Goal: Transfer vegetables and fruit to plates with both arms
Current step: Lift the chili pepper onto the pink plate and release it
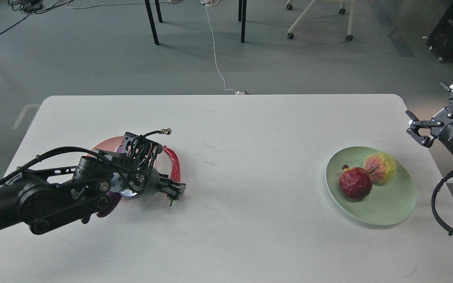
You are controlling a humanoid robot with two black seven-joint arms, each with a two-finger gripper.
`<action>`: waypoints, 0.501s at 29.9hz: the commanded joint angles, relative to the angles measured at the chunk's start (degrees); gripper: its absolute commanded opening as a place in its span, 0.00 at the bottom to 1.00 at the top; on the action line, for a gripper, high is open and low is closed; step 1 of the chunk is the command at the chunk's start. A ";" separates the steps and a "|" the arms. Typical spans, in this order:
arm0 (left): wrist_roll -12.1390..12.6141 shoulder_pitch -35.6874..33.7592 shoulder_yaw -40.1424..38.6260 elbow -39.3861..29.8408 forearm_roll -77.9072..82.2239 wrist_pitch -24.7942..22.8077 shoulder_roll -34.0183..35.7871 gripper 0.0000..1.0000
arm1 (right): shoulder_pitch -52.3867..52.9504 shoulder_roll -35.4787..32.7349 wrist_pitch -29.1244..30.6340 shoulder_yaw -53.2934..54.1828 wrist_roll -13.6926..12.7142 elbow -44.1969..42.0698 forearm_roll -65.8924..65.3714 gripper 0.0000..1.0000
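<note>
Pomegranate [355,182] touching yellow-pink fruit [380,168] on green plate [391,206], chili [174,167] on pink plate [106,144] rim

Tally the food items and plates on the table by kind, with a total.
Plates: 2, a pink plate and a green plate
Fruit: 2, a pomegranate and a yellow-pink fruit, both on the green plate
Vegetables: 2, a chili pepper and an eggplant, largely hidden by the left arm
Total: 6
</note>
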 commanded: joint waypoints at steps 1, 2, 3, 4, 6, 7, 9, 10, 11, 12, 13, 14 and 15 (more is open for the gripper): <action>-0.17 -0.05 -0.50 -0.01 -0.20 0.00 0.53 0.19 | 0.09 0.00 0.00 0.00 0.00 0.00 0.00 1.00; -0.17 -0.14 -0.59 -0.09 -0.38 0.00 0.79 0.18 | 0.09 0.00 0.00 0.00 0.00 0.00 0.00 1.00; -0.17 -0.22 -0.85 -0.44 -0.56 0.00 1.05 0.17 | 0.09 -0.09 0.00 0.00 0.00 0.00 0.00 1.00; -0.17 -0.31 -1.29 -0.62 -0.56 0.00 1.32 0.16 | 0.09 0.00 0.00 0.00 0.00 0.00 0.00 1.00; -0.35 -0.31 -3.04 -1.58 -0.82 0.00 2.89 0.16 | 0.09 0.00 0.00 0.00 0.00 0.00 0.00 1.00; -0.52 -0.31 -4.18 -2.37 -1.00 0.00 4.03 0.16 | 0.18 0.00 0.00 0.00 0.00 0.00 0.00 1.00; -0.79 -0.31 -5.42 -3.52 -1.61 0.00 6.32 0.16 | 0.18 -0.09 0.00 0.00 0.00 0.00 0.00 1.00; -0.87 -0.31 -5.68 -3.78 -2.22 0.00 7.63 0.17 | 0.18 -0.09 0.00 0.00 0.00 0.00 0.00 1.00; -1.14 -0.31 -5.60 -3.87 -2.58 0.00 9.30 0.17 | 0.09 -0.09 0.00 0.00 0.00 -0.09 0.00 1.00; -1.49 -0.23 -5.51 -4.13 -2.75 0.00 10.71 0.17 | 0.09 -0.09 0.00 0.00 0.00 -0.09 0.00 1.00; -2.10 -0.14 -5.51 -4.74 -2.84 0.00 12.29 0.17 | 0.09 0.00 0.00 0.00 0.00 -0.18 0.00 1.00; -2.63 -0.05 -5.51 -5.27 -2.84 0.00 13.44 0.17 | 0.00 0.00 0.00 0.00 0.00 -0.09 0.00 1.00; -2.98 0.04 -5.42 -5.54 -2.84 0.00 14.41 0.17 | 0.00 0.00 0.00 0.00 0.00 -0.09 0.00 1.00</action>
